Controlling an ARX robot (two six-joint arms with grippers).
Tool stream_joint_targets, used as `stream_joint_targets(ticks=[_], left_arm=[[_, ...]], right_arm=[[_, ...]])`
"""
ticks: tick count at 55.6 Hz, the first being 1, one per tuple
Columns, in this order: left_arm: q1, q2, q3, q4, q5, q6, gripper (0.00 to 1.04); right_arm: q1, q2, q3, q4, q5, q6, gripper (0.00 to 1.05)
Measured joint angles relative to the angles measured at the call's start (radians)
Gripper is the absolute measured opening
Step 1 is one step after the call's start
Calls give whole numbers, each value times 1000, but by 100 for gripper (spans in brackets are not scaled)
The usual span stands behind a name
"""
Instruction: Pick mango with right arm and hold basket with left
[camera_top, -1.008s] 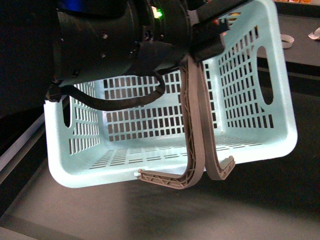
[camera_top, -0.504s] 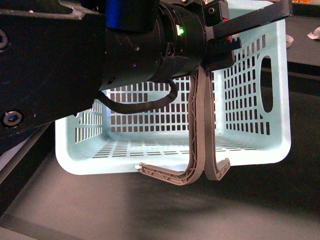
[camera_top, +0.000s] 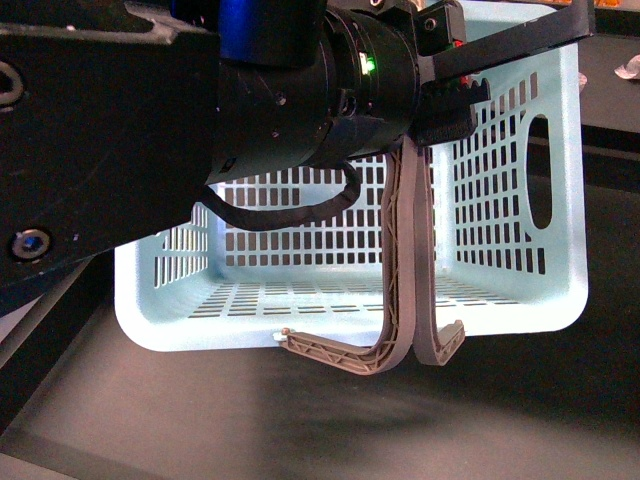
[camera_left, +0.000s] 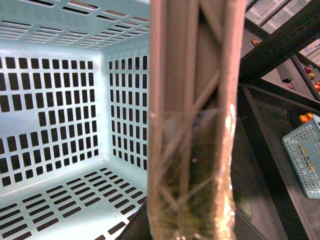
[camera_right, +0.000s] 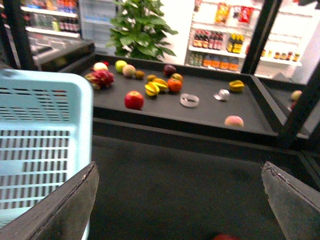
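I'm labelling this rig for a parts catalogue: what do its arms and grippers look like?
The left arm is bulky and black with a dark blue section, a small green light and a ribbed black cable looping beneath. The left gripper is black with a toothed edge. The right gripper shows only two flat dark grey fingers with pale, worn edges.

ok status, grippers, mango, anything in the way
left gripper shut on basket handles, basket hanging. right gripper open, empty. mango far back on shelf, untouched. white scrap beside it.
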Motion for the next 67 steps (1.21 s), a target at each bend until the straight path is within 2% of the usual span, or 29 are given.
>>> stream_joint_targets(ticks=[11,17,23,45,67], left_arm=[[1,0,0,0,-3,2,6],[1,0,0,0,-3,1,6],[1,0,0,0,-3,2,6],[1,0,0,0,-2,1,6],[1,0,0,0,0,1,6]], right_arm=[[-71,602,120,298,-6,-52,97],[-88,892,181,404,19,-90,97],[-103,1121,245,449,41,-116,97],[-159,1645,477,481,91,-167,97],[-212,1887,655,424,126,-187,97]])
